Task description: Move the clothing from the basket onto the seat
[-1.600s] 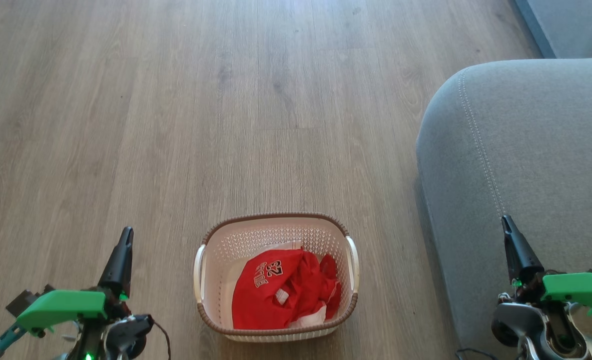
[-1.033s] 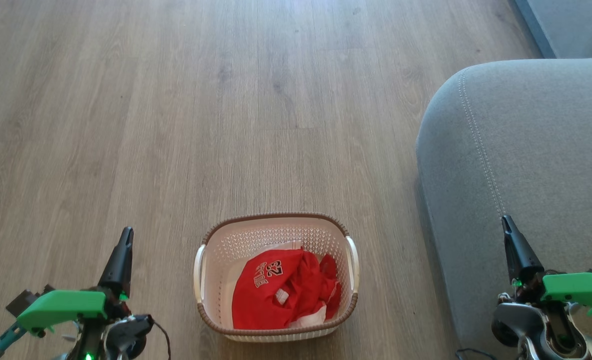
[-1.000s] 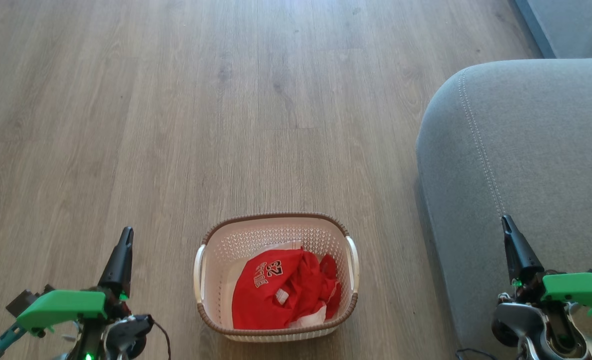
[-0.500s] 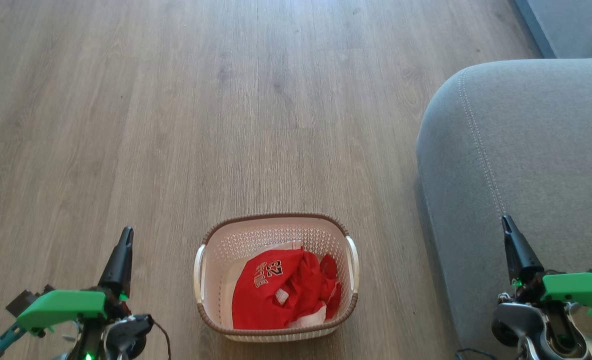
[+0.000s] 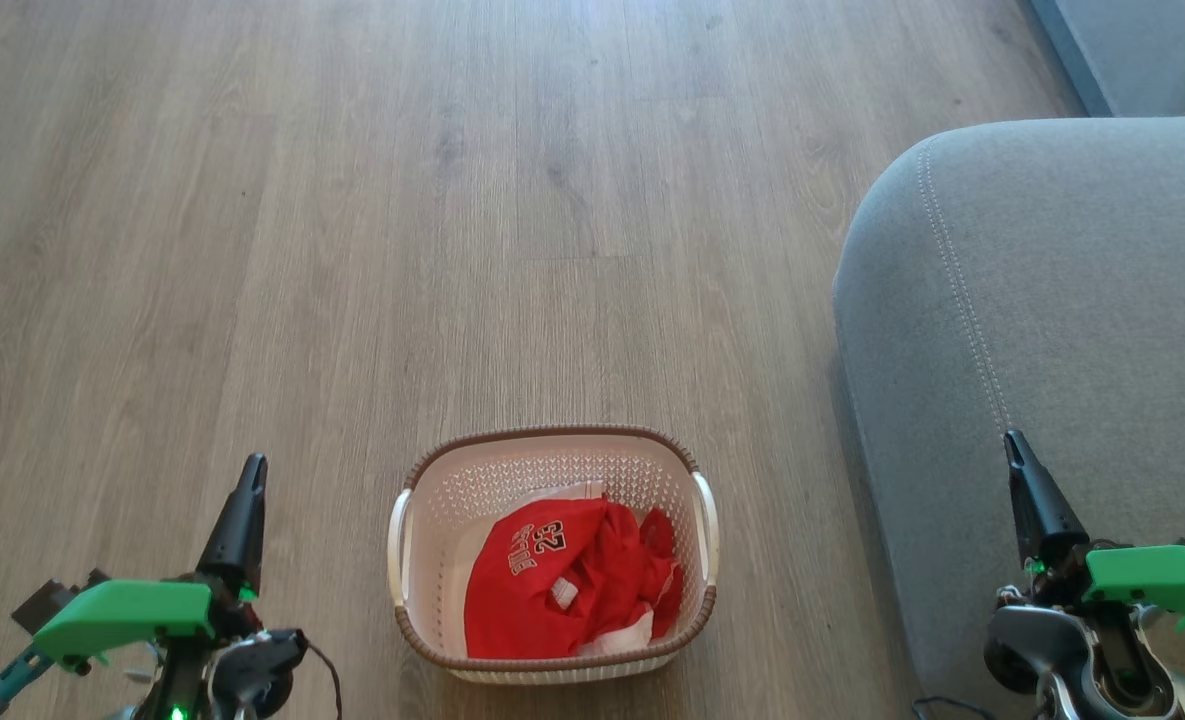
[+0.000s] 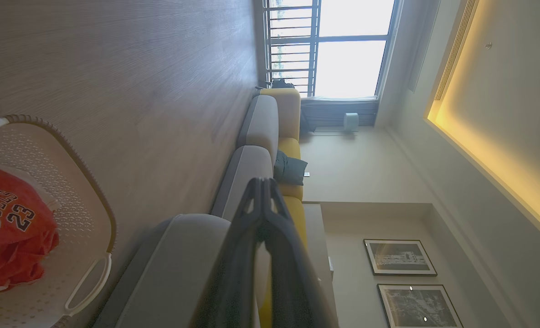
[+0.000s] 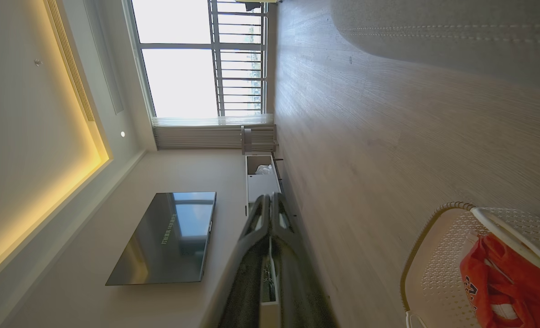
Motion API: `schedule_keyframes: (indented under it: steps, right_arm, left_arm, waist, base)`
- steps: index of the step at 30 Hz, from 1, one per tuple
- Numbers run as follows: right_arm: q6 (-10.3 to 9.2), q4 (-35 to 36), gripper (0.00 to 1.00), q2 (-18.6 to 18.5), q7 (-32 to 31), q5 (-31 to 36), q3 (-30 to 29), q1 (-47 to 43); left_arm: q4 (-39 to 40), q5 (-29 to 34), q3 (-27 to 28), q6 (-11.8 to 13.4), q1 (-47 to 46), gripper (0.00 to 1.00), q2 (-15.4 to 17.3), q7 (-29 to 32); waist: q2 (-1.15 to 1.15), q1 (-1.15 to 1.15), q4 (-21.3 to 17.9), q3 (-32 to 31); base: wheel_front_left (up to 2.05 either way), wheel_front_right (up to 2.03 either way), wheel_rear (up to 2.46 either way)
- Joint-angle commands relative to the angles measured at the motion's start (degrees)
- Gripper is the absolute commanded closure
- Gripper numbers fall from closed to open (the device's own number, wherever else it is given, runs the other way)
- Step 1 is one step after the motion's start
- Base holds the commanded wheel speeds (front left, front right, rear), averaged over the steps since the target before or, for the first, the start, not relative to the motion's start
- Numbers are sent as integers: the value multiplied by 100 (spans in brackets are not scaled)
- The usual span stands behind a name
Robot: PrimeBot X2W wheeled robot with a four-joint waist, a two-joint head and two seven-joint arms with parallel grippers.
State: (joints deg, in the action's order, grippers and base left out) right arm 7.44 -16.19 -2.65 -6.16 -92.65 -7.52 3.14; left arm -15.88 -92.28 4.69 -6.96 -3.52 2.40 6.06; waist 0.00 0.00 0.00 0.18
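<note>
The cream basket (image 5: 552,470) with a brown rim stands on the wood floor at bottom centre. Inside it lies the red clothing (image 5: 562,590), crumpled, a jersey marked "23" on top with white trim below. The grey seat (image 5: 1052,300) rises to the right of the basket. My left gripper (image 5: 252,465) is shut and empty, left of the basket. My right gripper (image 5: 1012,440) is shut and empty, over the seat's front edge. In the left wrist view the gripper (image 6: 263,181) is shut, with the basket (image 6: 87,214) and clothing (image 6: 10,228) at the lower left. The right wrist view has the gripper (image 7: 270,197) shut, the basket (image 7: 434,273) and clothing (image 7: 502,282) at the lower right.
Bare wood floor (image 5: 452,200) stretches ahead and to the left. A second grey cushion (image 5: 1142,50) sits at the top right. A long couch with yellow backs (image 6: 288,150) runs toward a window. A TV (image 7: 169,237) hangs on the wall above a low cabinet (image 7: 260,177).
</note>
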Motion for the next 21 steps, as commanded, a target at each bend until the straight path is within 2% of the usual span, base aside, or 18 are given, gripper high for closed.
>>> schedule_keyframes:
  steps: [1,4,5,8,21]
  right_arm:
    - [5,217,100,-22,-32,47,102,304]
    - [5,217,100,-22,-32,47,102,304]
    - [0,0,0,0,0,0,0,0]
    - [2,-214,0,20,9,0,28,-74]
    - [2,-84,0,16,211,195,58,-28]
  left_arm:
    - [185,10,182,-53,-266,100,48,42]
    - [185,10,182,-53,-266,100,48,42]
    - [0,0,0,0,0,0,0,0]
    - [-204,2,-13,11,87,0,-18,-16]
    - [-90,76,60,5,67,0,-12,-216]
  waist:
    - [0,0,0,0]
    - [0,0,0,0]
    - [0,0,0,0]
    - [0,0,0,2]
    - [0,0,-12,-15]
  base:
    - [0,0,0]
    - [0,0,0]
    - [0,0,0]
    - [0,0,0]
    - [0,0,0]
